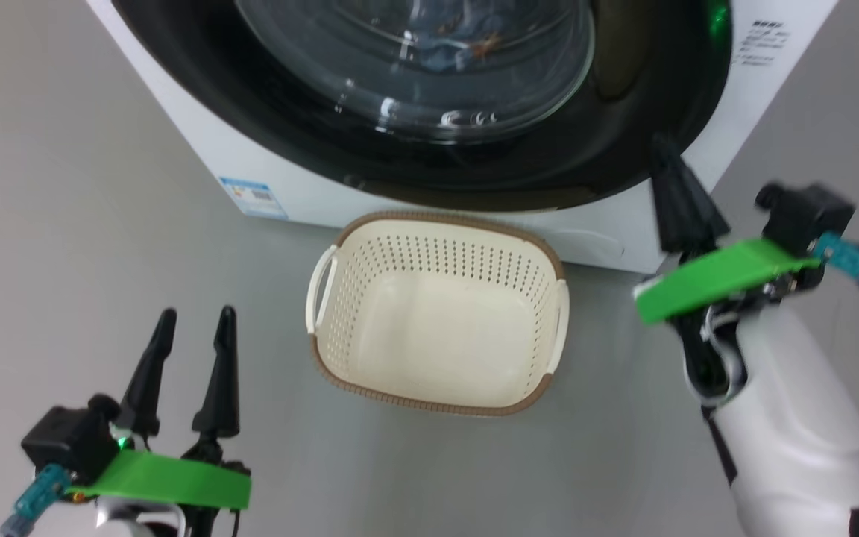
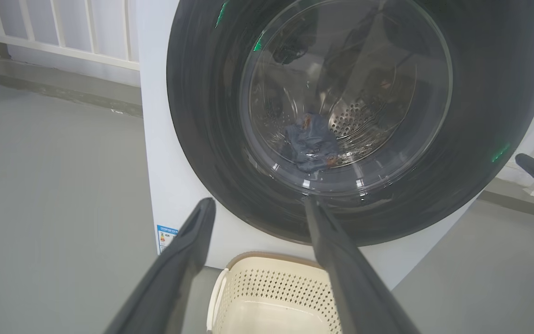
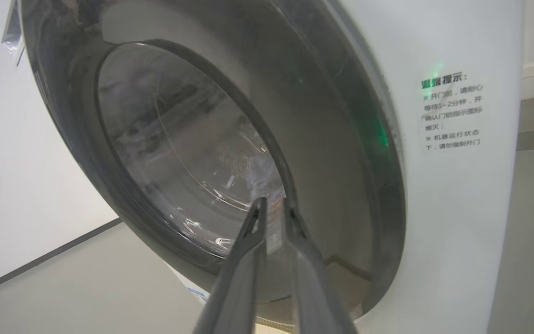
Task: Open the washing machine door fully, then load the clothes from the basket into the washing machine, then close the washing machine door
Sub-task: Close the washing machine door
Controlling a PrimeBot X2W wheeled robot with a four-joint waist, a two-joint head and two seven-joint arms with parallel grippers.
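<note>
Left gripper (image 1: 197, 313) sits low at the floor's near left, fingers spread wide, holding nothing. Swing it in carelessly and you'll knock the basket (image 1: 437, 218), which is light and would slide. Right gripper (image 1: 662, 145) is up at the right edge of the washing machine door (image 1: 265, 142), fingers narrowed to a slit, nothing between them. The door looks shut, but you can't tell if it latched. If it didn't, it may drift open, and pulling back skewed could scrape the glossy rim. Basket: empty, on the floor against the front of the washing machine (image 1: 310, 194). Drum (image 2: 355, 120): the clothes (image 2: 311, 146) lie at its bottom, behind the glass.
</note>
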